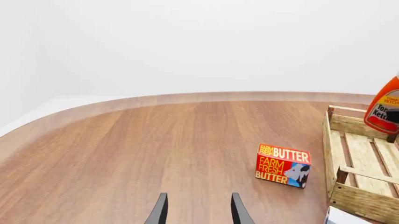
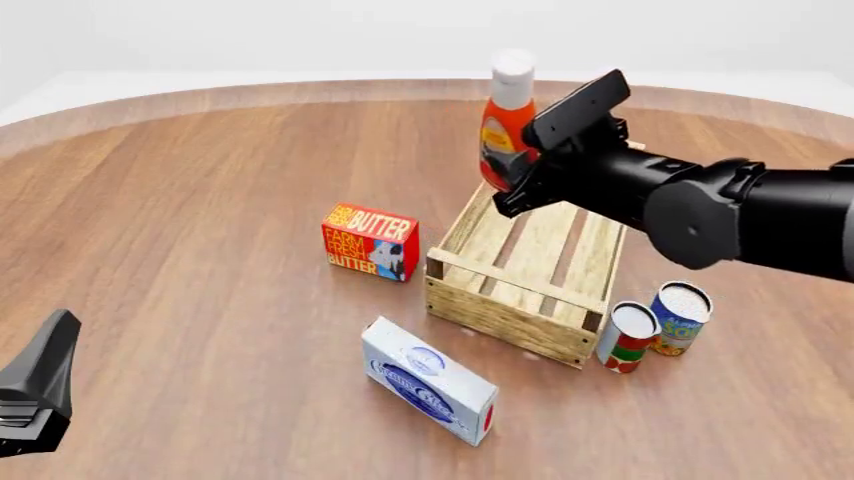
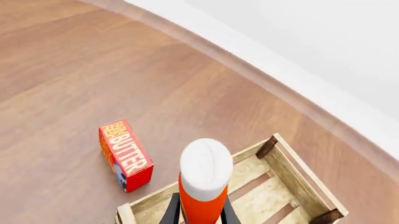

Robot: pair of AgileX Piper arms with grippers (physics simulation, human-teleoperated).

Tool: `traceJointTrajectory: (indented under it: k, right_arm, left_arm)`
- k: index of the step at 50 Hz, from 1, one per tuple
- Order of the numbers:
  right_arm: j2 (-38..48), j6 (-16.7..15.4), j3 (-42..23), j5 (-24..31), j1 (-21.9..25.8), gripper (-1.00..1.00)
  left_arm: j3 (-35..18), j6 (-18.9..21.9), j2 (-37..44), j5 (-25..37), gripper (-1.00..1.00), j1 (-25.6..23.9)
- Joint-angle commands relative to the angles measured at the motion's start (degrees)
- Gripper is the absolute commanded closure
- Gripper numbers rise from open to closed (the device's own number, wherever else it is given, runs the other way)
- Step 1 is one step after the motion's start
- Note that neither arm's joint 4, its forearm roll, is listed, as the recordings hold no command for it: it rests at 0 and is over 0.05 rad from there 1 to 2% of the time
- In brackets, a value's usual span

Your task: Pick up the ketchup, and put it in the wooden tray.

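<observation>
The ketchup [image 2: 507, 120] is being held upright by the right gripper [image 2: 523, 165] in the upper centre of the front view, lifted above the far end of the wooden tray [image 2: 523, 268]. In the right wrist view the two dark fingers [image 3: 173, 211] are being pressed against either side of the red-orange bottle body below its white cap [image 3: 206, 169], so the jaws are being kept closed on the bottle, with the slatted tray floor seen beneath it. The tray is being shown at the centre of the front view, resting on the wooden table [image 2: 200, 180]. A red butter box [image 2: 370, 242] is being shown standing just left of the tray, apart from it. A white-and-blue box [image 2: 430, 382] is lying in front of the tray, lower centre, and two cans [image 2: 654, 325] are standing beside the tray's near right corner. The left gripper [image 1: 198, 210] is being held over bare table at the lower edge of its own wrist view, its jaws parted and nothing being held between them.
</observation>
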Motion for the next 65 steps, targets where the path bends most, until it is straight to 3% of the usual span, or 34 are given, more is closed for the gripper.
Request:
traceJointTrajectory:
  k: [1,18,39,65]
  right_arm:
    - [0.5,1.0,1.8,-2.2,-6.4,1.0]
    - [8.1,2.1,1.5,-7.1,-10.8,1.0]
    - [17.5,3.1,-0.4,-11.0,-11.2,1.0]
    - [22.1,4.0,-0.4,-13.6,-11.6,1.0]
  left_arm:
    - [0.0,0.0,0.0,0.0,-1.0,0.0]
    - [0.0,0.0,0.0,0.0,-1.0,0.0]
    - [0.0,0.0,0.0,0.0,-1.0,0.0]
    - [0.0,0.0,0.0,0.0,-1.0,0.0]
